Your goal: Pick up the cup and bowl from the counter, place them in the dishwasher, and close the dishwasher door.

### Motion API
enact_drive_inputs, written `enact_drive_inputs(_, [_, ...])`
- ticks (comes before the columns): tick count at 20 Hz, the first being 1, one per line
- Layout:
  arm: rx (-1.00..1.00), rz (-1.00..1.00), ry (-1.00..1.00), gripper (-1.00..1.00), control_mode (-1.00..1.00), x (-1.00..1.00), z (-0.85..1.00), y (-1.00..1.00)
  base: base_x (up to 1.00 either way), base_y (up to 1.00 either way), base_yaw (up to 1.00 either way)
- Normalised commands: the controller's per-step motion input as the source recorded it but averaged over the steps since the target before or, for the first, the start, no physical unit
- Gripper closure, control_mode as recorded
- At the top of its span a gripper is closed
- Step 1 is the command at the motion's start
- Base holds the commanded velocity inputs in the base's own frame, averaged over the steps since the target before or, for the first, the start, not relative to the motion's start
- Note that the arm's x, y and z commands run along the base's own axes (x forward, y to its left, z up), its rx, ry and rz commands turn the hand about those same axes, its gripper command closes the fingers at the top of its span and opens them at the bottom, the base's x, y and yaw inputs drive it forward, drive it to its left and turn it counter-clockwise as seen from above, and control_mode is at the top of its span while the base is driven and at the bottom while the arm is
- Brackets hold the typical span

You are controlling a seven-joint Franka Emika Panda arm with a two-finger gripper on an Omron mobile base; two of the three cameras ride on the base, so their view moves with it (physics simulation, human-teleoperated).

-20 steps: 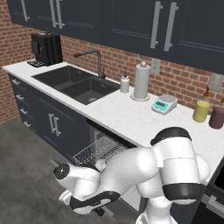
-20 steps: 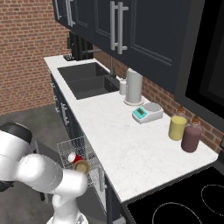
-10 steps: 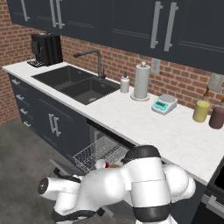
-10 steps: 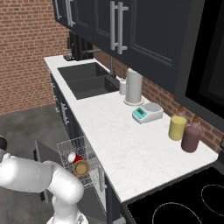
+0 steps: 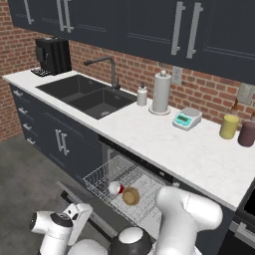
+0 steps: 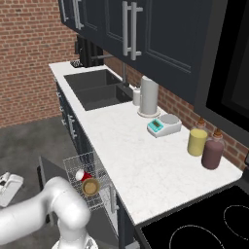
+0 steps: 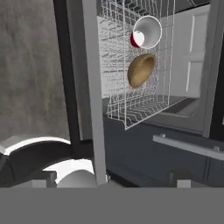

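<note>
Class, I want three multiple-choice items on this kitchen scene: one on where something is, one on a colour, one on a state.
1. Where is the cup?
A. in the sink
B. in the pulled-out dishwasher rack
C. on the counter

2. What colour is the jar beside the maroon one?
A. yellow
B. green
C. blue

3. How is the dishwasher door?
A. shut
B. missing
C. down, open

Answers:
1. B: it lies beside the bowl on the wire rack.
2. A: the yellow jar stands by the maroon jar.
3. C: the rack is out over it.

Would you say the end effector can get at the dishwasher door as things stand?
Probably yes: the open end effector sits low beside the lowered dishwasher door, nothing between them; cup and bowl lie in the rack.
</note>
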Motion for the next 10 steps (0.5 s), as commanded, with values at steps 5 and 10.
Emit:
enact_drive_inputs(5, [-0.18,0.0,0.0,-1.0,-1.0,0.43,-0.63,0.07,0.0,0.0,0.0])
enact_drive_inputs(10, [-0.15,0.0,0.0,-1.0,-1.0,0.49,-0.53,0.03,0.0,0.0,0.0])
